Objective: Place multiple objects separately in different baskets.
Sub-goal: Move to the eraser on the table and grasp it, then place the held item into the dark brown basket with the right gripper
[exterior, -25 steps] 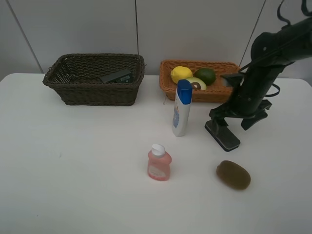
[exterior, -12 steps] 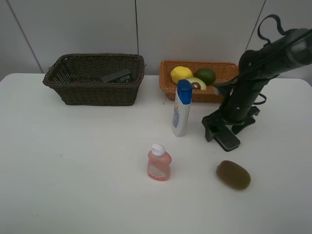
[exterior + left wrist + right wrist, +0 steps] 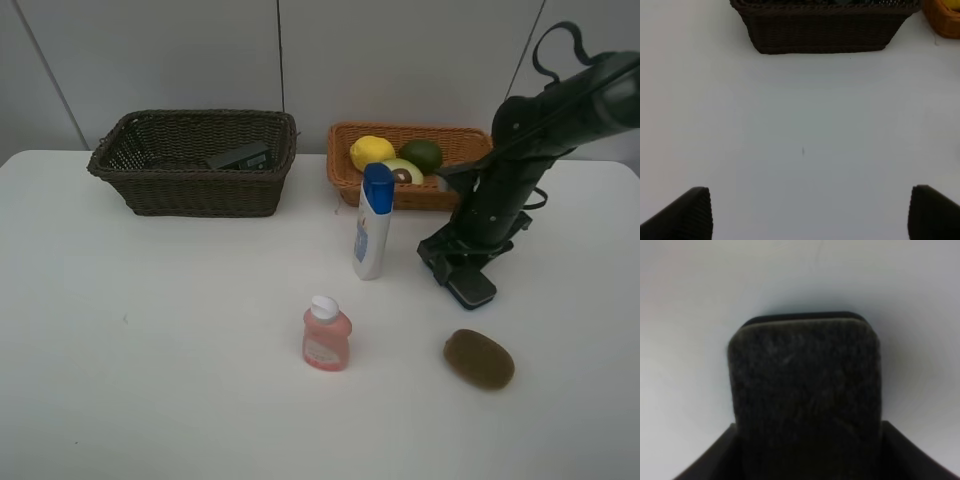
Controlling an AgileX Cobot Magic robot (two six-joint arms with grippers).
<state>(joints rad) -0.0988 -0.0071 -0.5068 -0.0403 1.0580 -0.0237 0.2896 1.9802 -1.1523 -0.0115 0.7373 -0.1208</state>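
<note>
White table (image 3: 150,360), in front of light orange basket (image 3: 425,197): left gripper (image 3: 810,205) spread wide, empty; right gripper (image 3: 455,265) jaws pinching long sides of dark flat eraser block (image 3: 805,385) lying flat, judged light, stiff, felt-faced, grippy; low side-hold suits.

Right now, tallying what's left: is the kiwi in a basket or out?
Out. The brown kiwi lies on the white table, apart from the dark basket and the orange basket.
</note>
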